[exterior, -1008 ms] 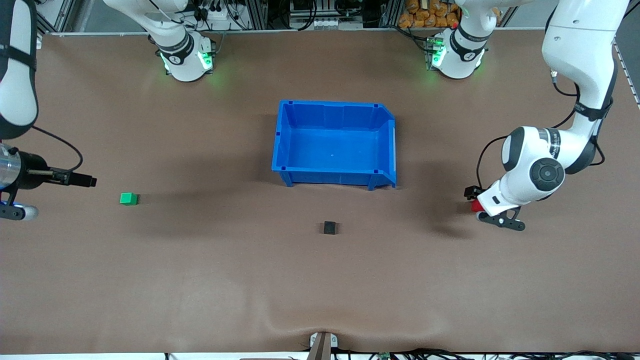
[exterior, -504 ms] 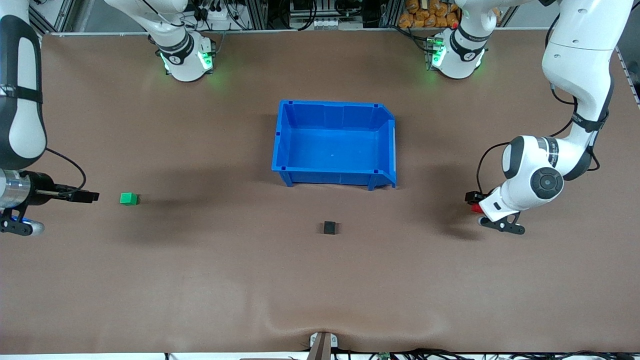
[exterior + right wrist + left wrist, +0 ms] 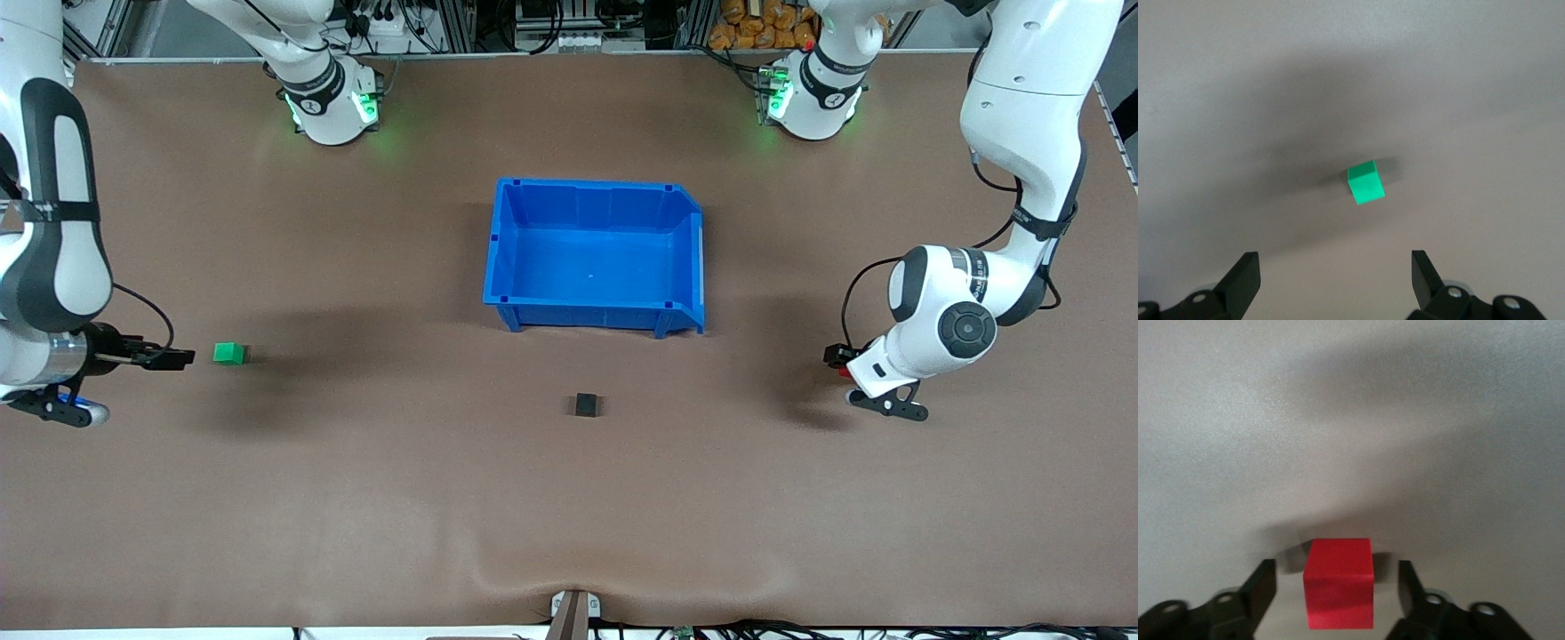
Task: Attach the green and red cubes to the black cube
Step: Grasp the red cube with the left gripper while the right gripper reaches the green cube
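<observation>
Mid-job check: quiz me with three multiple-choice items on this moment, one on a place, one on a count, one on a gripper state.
1. The small matte black cube lies:
A. inside the bin
B. on the table, nearer the front camera than the large blue plastic bin
C. on the green cube

2. Small cubes in view:
A. two
B. three
C. four

3. The left gripper:
A. straddles the small bright red cube, gaps both sides
B. is over the bin
C. holds the black cube

Key: 1 B, bare table; 2 B, with the small bright green cube; 3 A, left wrist view.
</observation>
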Motion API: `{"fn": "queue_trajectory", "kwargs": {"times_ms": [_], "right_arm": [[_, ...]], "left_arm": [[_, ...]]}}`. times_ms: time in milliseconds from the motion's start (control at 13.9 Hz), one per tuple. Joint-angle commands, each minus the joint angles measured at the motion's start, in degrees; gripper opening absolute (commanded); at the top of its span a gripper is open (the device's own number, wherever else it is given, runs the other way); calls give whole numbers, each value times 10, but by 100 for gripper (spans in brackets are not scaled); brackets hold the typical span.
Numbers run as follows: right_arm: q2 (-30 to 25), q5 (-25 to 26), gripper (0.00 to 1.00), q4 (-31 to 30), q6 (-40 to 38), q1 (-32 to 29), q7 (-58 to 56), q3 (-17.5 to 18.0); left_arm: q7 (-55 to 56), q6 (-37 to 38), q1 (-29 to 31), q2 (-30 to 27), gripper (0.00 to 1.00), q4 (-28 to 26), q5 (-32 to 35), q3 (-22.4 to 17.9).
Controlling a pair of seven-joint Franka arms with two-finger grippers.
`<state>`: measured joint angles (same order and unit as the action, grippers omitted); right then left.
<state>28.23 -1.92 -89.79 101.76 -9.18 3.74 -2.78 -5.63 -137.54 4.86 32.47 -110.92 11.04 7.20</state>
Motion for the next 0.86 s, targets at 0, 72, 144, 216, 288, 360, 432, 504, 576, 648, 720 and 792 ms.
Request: {"fn": "queue_trajectory", "kwargs": {"times_ms": [0, 72, 144, 216, 288, 360, 432, 504, 576, 648, 720, 792], "right_arm": [[-8, -5, 100, -52, 52, -8, -5, 6], [-8, -5, 100, -72, 76, -8, -4, 7], [-8, -5, 100, -87, 95, -8, -4, 6], [-8, -5, 100, -102, 113, -8, -4, 6], [-4, -5, 100, -114, 127, -8, -4, 6], [2, -5, 100, -121, 140, -8, -5, 6], [8, -5, 100, -121, 150, -8, -9, 6], [12, -3, 100, -121, 157, -8, -11, 6], [18, 1, 100, -121, 161, -8, -13, 6], [22, 3, 100, -121, 164, -8, -15, 6], [29, 3, 100, -121, 168, -7, -19, 6], [34, 5, 100, -120, 176, -8, -31, 5]], "left_arm": [[4, -2, -1, 6, 0, 10, 1, 1], [9, -2, -4, 6, 0, 11, 0, 2], [23, -2, -5, 5, 0, 17, 0, 3], [47, 0, -6, 5, 0, 27, 0, 6], [88, 3, -5, 3, 0, 34, 0, 18], [130, 9, -5, 1, 0, 40, 0, 25], [174, 18, -5, 0, 0, 47, -1, 33], [212, 34, -5, -1, 0, 61, -1, 40], [248, 51, -5, -1, 0, 75, -1, 46], [293, 67, -5, -1, 0, 89, -1, 54], [343, 81, -5, -2, 0, 104, -1, 63], [388, 93, -5, -1, 0, 116, -1, 69]]}}
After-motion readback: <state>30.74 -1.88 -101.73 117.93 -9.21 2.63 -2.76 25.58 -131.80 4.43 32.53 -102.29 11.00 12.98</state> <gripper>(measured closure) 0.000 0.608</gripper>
